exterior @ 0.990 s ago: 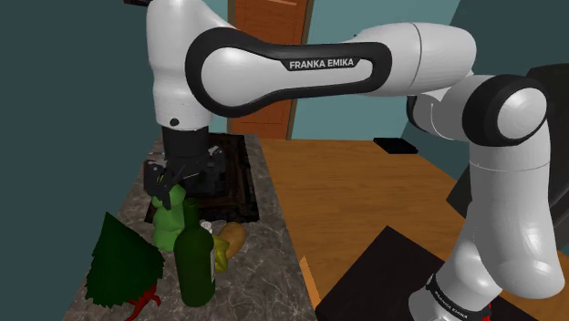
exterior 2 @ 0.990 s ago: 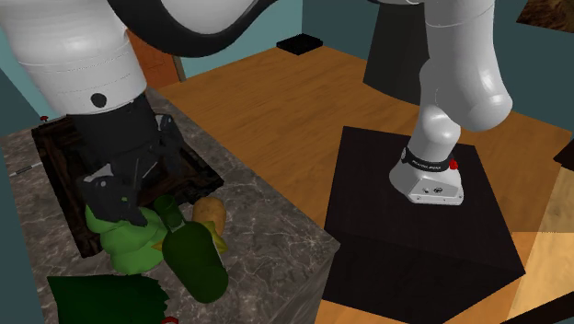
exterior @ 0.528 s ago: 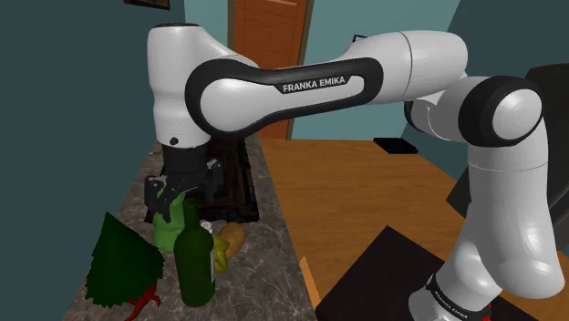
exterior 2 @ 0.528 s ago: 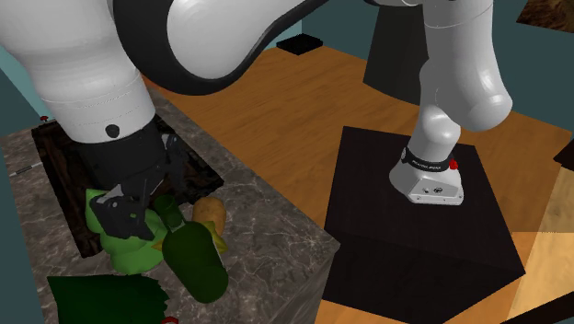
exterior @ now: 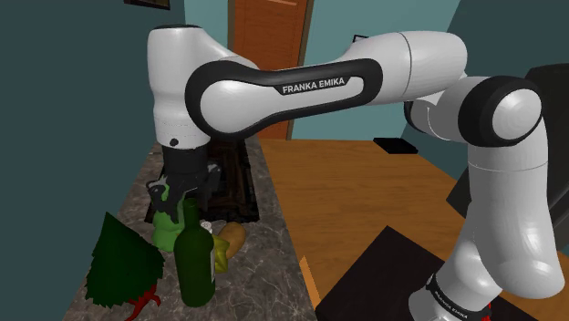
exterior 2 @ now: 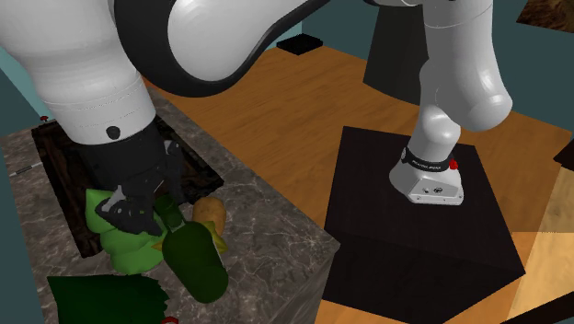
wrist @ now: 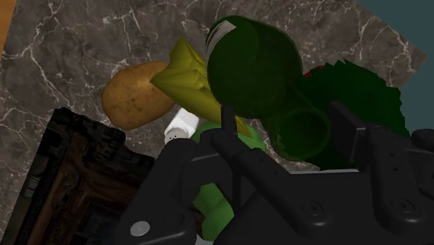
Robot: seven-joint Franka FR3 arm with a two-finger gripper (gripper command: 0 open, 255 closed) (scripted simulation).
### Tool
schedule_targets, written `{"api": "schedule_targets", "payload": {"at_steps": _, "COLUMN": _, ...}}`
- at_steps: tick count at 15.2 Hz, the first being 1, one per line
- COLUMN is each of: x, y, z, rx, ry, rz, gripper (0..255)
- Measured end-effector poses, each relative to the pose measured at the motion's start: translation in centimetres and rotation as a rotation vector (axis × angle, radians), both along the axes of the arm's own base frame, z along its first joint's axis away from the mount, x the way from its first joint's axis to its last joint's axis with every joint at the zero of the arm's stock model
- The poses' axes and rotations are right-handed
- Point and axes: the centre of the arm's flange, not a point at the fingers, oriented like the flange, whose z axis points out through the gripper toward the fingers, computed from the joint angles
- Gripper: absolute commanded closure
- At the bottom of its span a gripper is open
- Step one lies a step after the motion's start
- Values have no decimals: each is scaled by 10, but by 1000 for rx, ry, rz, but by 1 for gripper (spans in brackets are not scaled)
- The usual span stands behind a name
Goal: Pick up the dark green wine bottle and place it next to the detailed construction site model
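- Change: the gripper (exterior: 175, 199) is lower than 1.0 s ago and has drifted toward 7 o'clock in the shoulder view. The drop since 0.5 s ago is slight, so the descent looks nearly finished.
- It now sits at the top of the neck of the dark green bottle (exterior: 196, 264), whose body stands at 5 o'clock of it in the shoulder view.
- Bottle: upright on the marble counter (exterior: 269, 269), in the same spot and posture as in both earlier frames. Not lifted.
- Gripper opening: open, with the fingers apart on either side of the bottle's neck in the wrist view. Nothing shows it holding anything.
- Wrist view: the bottle mouth lies close against the hand's black body, and the potato (wrist: 135, 94) lies farther off on the counter.
- Neighbours, shoulder view: a bright green thing (exterior: 164, 232) is just behind the bottle at 10 o'clock. The potato is just beside the bottle at 2 o'clock. Both are unmoved since 1.0 s ago.
- Goal: the dark framed model (exterior: 242, 187) lies at 1 o'clock of the bottle, past the potato.
- Judgement: the approach is about done and a grasp on the neck comes next. Lift and carry to the model remain, so the task is at an early stage.
- Risk, as a judgement: the bottle is tall and crowded, so a sideways nudge could tip it.
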Motion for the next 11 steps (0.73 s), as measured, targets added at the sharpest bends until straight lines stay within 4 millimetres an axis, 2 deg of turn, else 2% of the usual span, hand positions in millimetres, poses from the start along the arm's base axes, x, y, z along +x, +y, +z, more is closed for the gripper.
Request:
{"api": "schedule_targets", "payload": {"at_steps": 9, "x": 0, "y": 0, "z": 0, "rx": 0, "ry": 0, "rz": 0, "gripper": 255}}
{"api": "schedule_targets", "payload": {"at_steps": 11, "x": 0, "y": 0, "z": 6, "rx": 0, "ry": 0, "rz": 0, "gripper": 255}}
